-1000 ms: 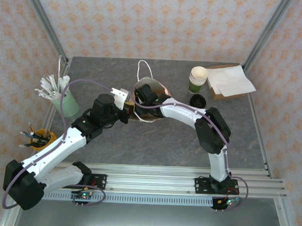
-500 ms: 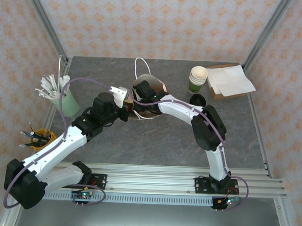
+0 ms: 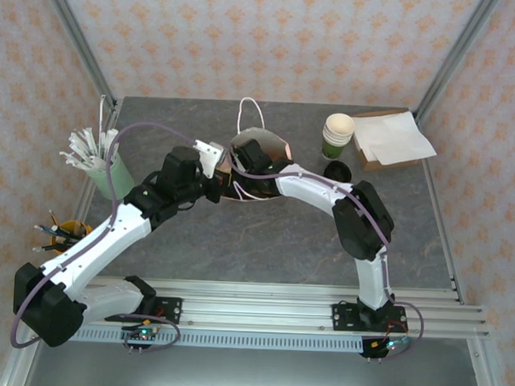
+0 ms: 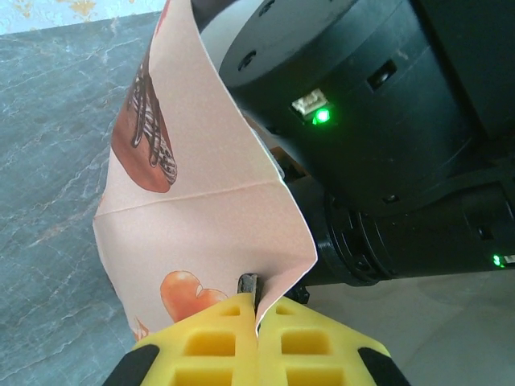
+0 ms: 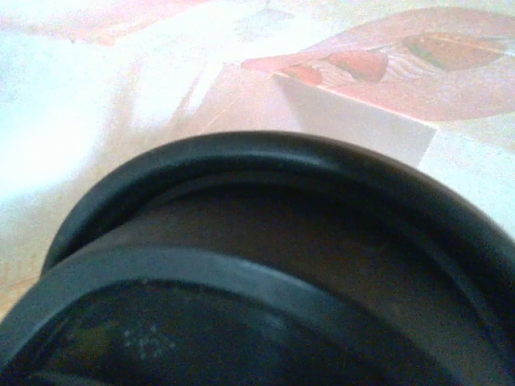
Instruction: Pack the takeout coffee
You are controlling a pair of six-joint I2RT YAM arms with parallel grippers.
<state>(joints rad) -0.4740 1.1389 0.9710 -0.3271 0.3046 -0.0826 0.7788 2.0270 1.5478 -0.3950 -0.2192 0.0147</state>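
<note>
Matt paper bag (sharply creased), smooth black plastic lid, faintly glossy.

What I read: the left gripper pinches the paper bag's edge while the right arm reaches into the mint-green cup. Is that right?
No: the right arm reaches into the paper bag, not the mint-green cup, as the top external view shows. The rest holds.

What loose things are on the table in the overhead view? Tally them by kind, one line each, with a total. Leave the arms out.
Paper bag: 1
Stack of green cups: 1
Black lid: 1
Mint-green cup of white sticks: 1
Yellow cup of pens: 1
Brown tray of white paper: 1
Total: 6
</note>
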